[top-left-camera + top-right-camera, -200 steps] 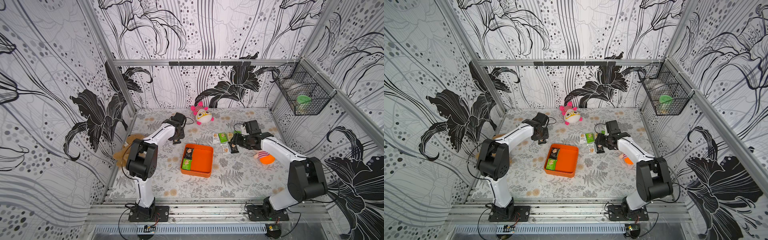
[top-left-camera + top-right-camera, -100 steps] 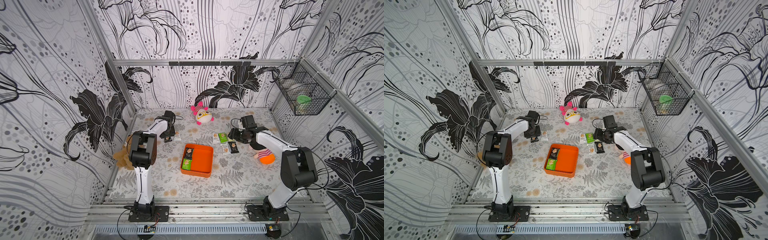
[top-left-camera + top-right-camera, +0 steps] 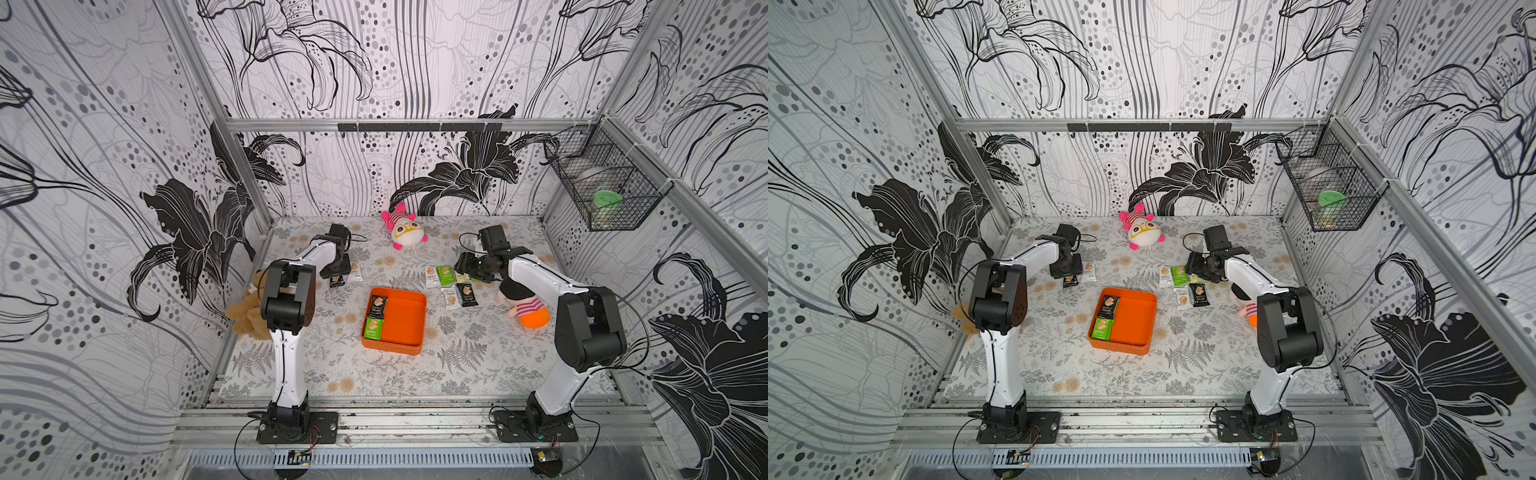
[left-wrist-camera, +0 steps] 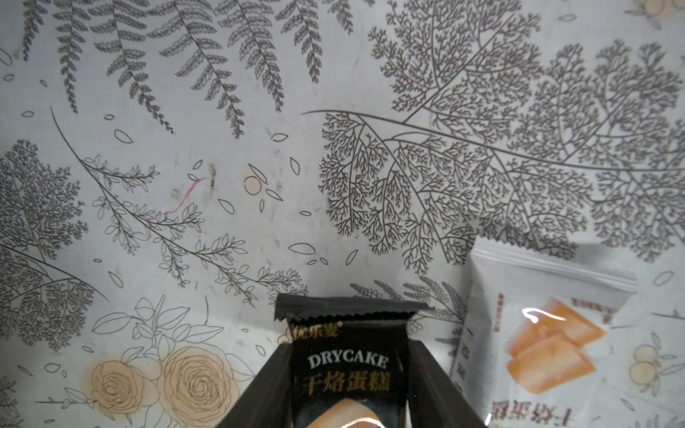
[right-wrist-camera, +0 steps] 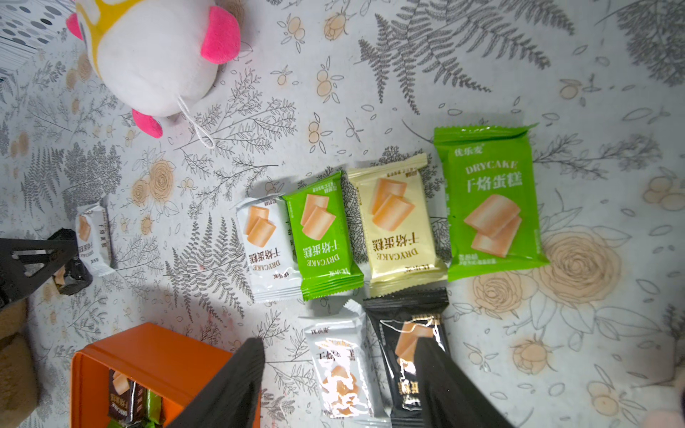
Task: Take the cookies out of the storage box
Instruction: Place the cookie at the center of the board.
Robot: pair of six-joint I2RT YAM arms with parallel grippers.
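- Storage box (image 3: 405, 320): orange and shallow. It sits mid-desk (image 3: 374, 374), between the two arms in both top views.
- Cookies (image 3: 376, 318) inside: two lie along the box's left wall, an inner black packet (image 3: 378, 306) to the rear and an inner green packet (image 3: 373, 328) in front of it. The rest of the box floor is bare.
- Cookies outside, right of the box: six lie flat on the desk. A white packet (image 5: 265, 241), small green packet (image 5: 320, 237), pale yellow packet (image 5: 398, 226) and large green packet (image 5: 489, 207) form one row. A second white packet (image 5: 343, 374) and a black packet (image 5: 404, 355) lie just beside that row.
- Right pincer (image 5: 338, 342): released, fingers spread wide over the second white packet and the black packet, holding nothing.
- Cookies outside, left-rear of the box: a far black packet (image 4: 346, 367) and a far white packet (image 4: 537, 341) lie side by side.
- Left pincer (image 4: 350, 346): the fingers flank the far black packet closely. I cannot tell whether they pinch it.
- Surroundings: a pink-eared plush (image 3: 405, 228) at the rear wall, a striped plush (image 3: 525, 307) by the right arm and a wire basket (image 3: 606, 187) on the right wall.
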